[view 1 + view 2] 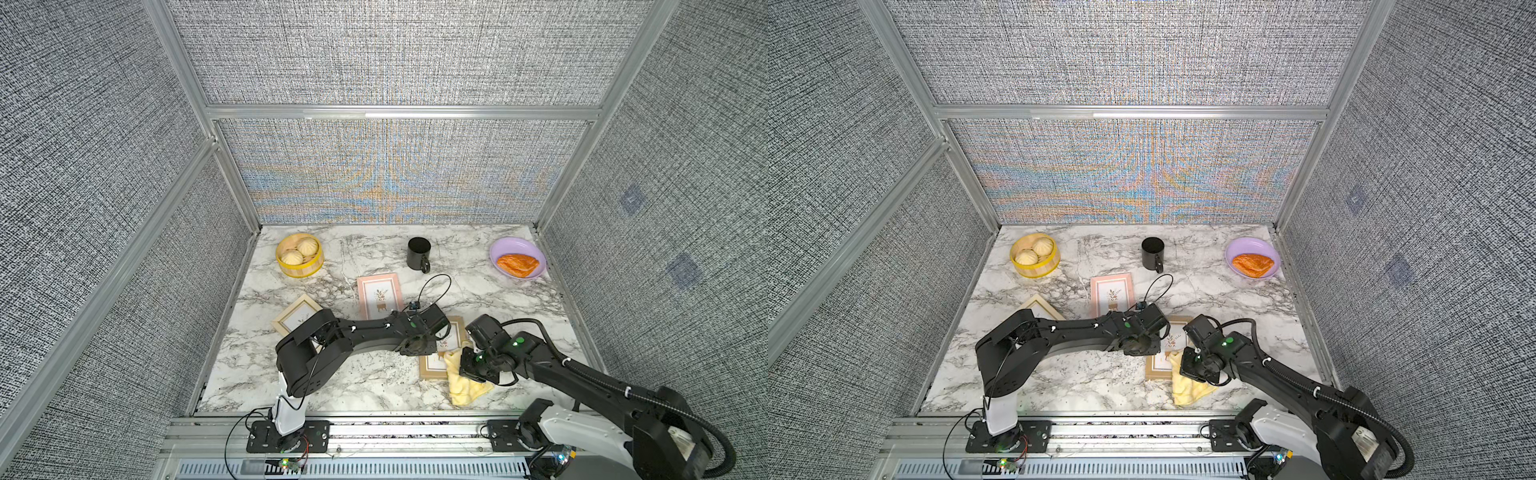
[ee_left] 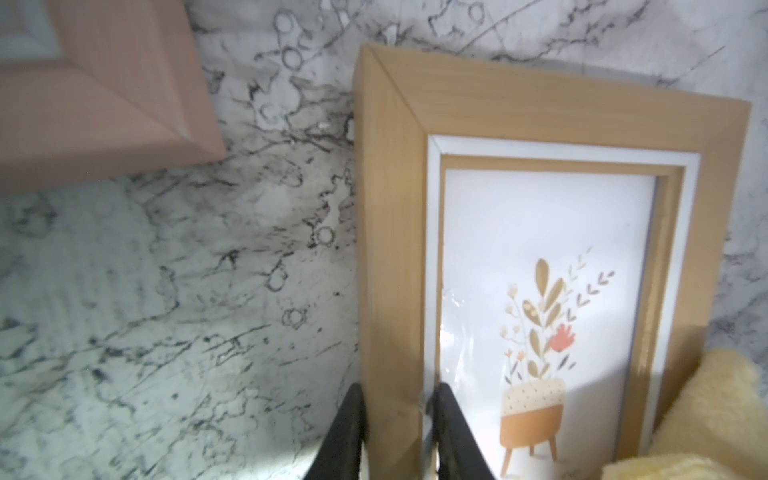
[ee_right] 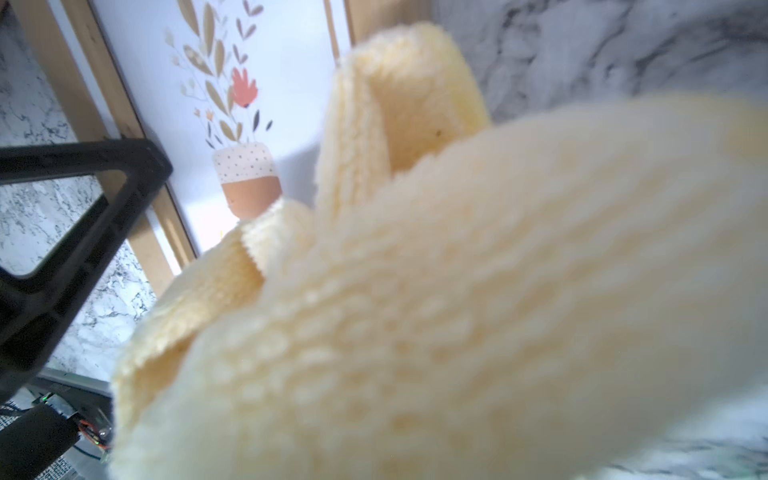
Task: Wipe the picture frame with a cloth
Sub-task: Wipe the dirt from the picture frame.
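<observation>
Lower centre-right of a top view: left gripper [image 2: 399, 432] pinches a side rail of the flat light-wood picture frame [image 1: 432, 368]. Right gripper [image 1: 464, 365], clamped on the fluffy pale yellow cloth [image 1: 465, 388], rests it on the frame's corner. Light, flat strokes across the glass should wipe best.

We see a pale yellow cloth [image 1: 465, 384] on the tan frame [image 2: 540, 108], a pink frame [image 1: 379, 297] beside it, and a grey-veined white table [image 1: 374, 382].

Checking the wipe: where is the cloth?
In both top views, the cloth lies front right, draped over the wooden frame's near corner, beneath the right gripper.
</observation>
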`<state>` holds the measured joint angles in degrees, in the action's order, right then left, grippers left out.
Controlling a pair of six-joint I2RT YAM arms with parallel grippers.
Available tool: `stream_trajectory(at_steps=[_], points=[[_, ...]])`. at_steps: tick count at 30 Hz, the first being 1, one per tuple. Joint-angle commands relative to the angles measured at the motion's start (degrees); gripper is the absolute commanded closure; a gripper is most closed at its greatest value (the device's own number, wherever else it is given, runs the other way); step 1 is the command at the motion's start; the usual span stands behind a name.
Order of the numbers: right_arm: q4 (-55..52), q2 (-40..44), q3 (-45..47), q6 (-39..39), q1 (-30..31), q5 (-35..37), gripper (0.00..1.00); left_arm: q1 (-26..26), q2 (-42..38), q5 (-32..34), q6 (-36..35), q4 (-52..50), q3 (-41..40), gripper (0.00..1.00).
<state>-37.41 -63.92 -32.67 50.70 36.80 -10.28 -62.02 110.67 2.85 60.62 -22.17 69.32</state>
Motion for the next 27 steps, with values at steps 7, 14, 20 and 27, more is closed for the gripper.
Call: stream_trajectory(at_steps=[7,14,20,27], points=[[6.6,-9.3,-4.7,2.1,7.4,-4.1,1.00,0.0,1.0,-1.3,0.8,-2.2,0.2,1.00],[6.0,-13.0,-7.2,1.2,5.1,-5.6,1.00,0.0,0.4,-1.6,0.9,-1.5,-0.8,1.00],[1.2,-11.9,-7.5,-2.6,-3.6,-5.6,1.00,0.1,-0.1,-2.0,0.9,-0.9,-2.0,1.00],[4.0,-17.7,-10.6,-4.1,-3.1,-11.5,1.00,0.1,0.4,-2.9,0.8,0.5,-2.0,1.00]])
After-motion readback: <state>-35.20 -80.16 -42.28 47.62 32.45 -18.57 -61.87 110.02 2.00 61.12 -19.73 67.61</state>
